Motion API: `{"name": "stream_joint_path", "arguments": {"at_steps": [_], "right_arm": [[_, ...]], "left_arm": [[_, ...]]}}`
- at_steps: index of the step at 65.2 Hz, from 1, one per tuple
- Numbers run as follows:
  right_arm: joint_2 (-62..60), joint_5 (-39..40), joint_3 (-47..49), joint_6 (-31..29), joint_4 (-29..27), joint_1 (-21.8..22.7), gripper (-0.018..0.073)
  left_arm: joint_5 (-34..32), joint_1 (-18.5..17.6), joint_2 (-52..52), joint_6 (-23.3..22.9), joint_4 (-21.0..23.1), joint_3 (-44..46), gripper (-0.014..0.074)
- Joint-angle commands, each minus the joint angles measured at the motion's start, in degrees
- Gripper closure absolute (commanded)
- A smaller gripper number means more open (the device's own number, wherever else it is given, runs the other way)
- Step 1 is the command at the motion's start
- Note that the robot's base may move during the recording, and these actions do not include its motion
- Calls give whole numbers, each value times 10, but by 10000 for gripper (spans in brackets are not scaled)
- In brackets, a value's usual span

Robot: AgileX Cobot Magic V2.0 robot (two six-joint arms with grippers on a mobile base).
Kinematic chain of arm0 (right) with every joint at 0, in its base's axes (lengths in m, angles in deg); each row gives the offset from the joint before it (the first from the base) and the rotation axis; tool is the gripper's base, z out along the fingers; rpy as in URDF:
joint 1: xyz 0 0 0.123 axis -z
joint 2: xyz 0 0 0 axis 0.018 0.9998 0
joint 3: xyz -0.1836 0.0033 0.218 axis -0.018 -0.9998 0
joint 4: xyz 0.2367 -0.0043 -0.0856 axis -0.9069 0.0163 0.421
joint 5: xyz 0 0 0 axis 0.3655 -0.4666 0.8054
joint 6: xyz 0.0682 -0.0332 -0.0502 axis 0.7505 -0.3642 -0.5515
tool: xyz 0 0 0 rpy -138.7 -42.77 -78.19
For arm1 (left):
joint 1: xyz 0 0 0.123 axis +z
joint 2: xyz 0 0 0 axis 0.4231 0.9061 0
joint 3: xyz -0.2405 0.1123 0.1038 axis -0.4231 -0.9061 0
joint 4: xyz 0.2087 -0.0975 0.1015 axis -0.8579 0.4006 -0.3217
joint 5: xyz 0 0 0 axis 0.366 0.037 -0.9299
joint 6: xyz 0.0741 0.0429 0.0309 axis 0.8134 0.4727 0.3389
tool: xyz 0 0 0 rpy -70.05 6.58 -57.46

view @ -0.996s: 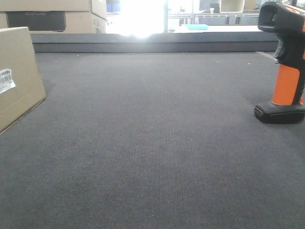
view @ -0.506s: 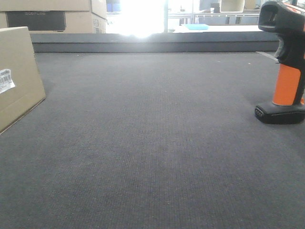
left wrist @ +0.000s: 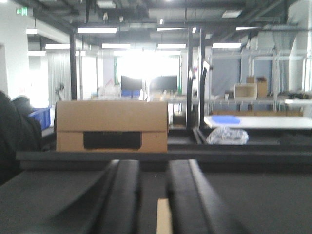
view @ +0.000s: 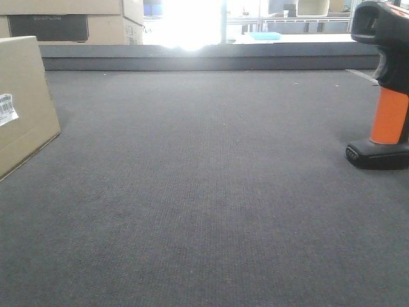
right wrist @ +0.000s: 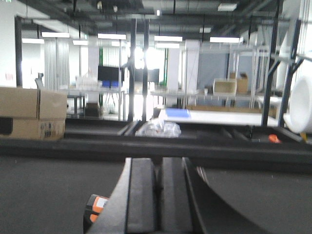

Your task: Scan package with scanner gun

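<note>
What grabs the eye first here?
The orange-handled scanner gun standing upright at the right edge pops most against the dark grey mat. Next, the tan package at the left edge, white label showing, and the window glare top centre.

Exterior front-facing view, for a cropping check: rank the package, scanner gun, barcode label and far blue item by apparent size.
1. package and scanner gun: about alike, and both are cut off by the frame edges, so I won't rank them.
2. barcode label.
3. blue item, which is far from the camera.
</note>
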Motion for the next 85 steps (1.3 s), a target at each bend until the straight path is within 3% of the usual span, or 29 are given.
{"name": "stream_joint_path", "arguments": {"at_steps": [1, 10, 15, 30, 35, 49, 57, 68, 76, 85], "right_arm": [[38, -46, 44, 0, 0, 0, 720], [93, -46, 74, 0, 0, 0, 704], [115, -46, 74, 0, 0, 0, 622], [150, -45, 74, 0, 0, 0, 113], [151, -45, 74, 0, 0, 0, -15], [151, -38, 74, 0, 6, -17, -9], [151, -42, 74, 0, 6, -30, -9], [151, -42, 74, 0, 6, -40, -9], [151, -43, 74, 0, 6, -40, -9], [151, -45, 74, 0, 6, -40, -9]], "left_arm": [[77, -1, 43, 1, -1, 66, 334], [140, -1, 124, 1, -1, 140, 166], [173, -1, 174, 1, 1, 174, 125], [266, -19, 300, 1, 41, 265, 45], [294, -31, 340, 1, 47, 290, 10], [415, -36, 476, 3, 52, 372, -6], [488, -36, 557, 52, 62, 432, -6], [536, -29, 654, 111, 83, 503, -5], [550, 2, 721, 158, 137, 545, -5], [550, 24, 769, 172, 151, 559, -5]]}}
